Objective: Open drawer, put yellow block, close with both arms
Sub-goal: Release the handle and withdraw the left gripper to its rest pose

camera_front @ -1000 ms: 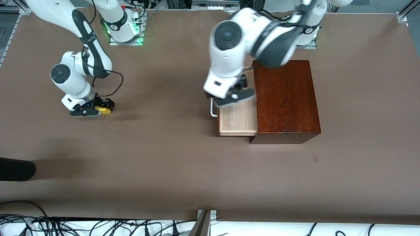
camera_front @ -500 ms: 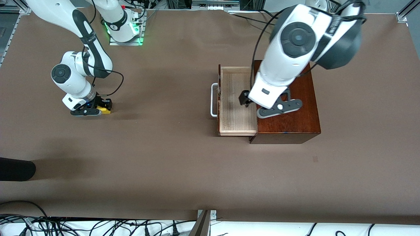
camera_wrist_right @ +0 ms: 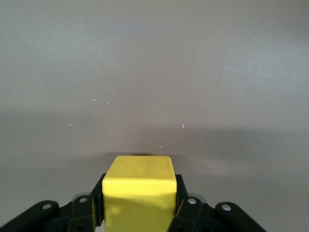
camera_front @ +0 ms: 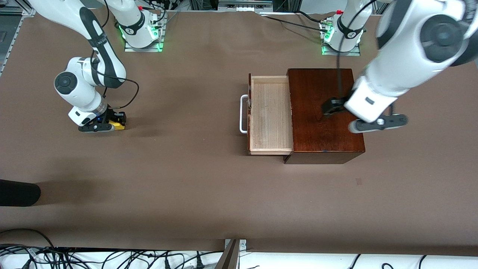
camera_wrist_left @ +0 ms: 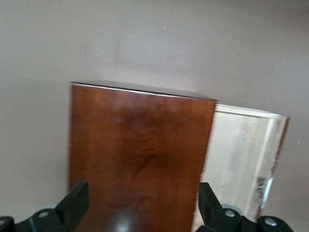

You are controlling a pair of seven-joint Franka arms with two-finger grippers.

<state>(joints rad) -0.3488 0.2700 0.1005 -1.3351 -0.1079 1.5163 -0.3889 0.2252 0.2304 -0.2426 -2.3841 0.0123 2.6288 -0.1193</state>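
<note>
The drawer [camera_front: 270,116] stands pulled out of the dark mahogany box [camera_front: 325,112], its pale tray bare and its white handle [camera_front: 242,114] pointing toward the right arm's end. My left gripper [camera_front: 331,107] hovers open over the box top [camera_wrist_left: 140,150], fingers [camera_wrist_left: 72,205] spread wide, with the tray [camera_wrist_left: 241,154] beside it. At the right arm's end, down at table level, my right gripper [camera_front: 114,122] is shut on the yellow block [camera_front: 119,126]. In the right wrist view the block [camera_wrist_right: 139,188] fills the gap between the black fingers [camera_wrist_right: 181,198].
Brown table surface [camera_front: 186,179] lies between the block and the drawer. A dark object [camera_front: 18,192] pokes in at the table edge near the front camera at the right arm's end. Cables [camera_front: 74,257] hang along the front edge.
My left arm has swung up from the drawer's handle end across the box toward its own end. My right gripper has closed on the yellow block.
</note>
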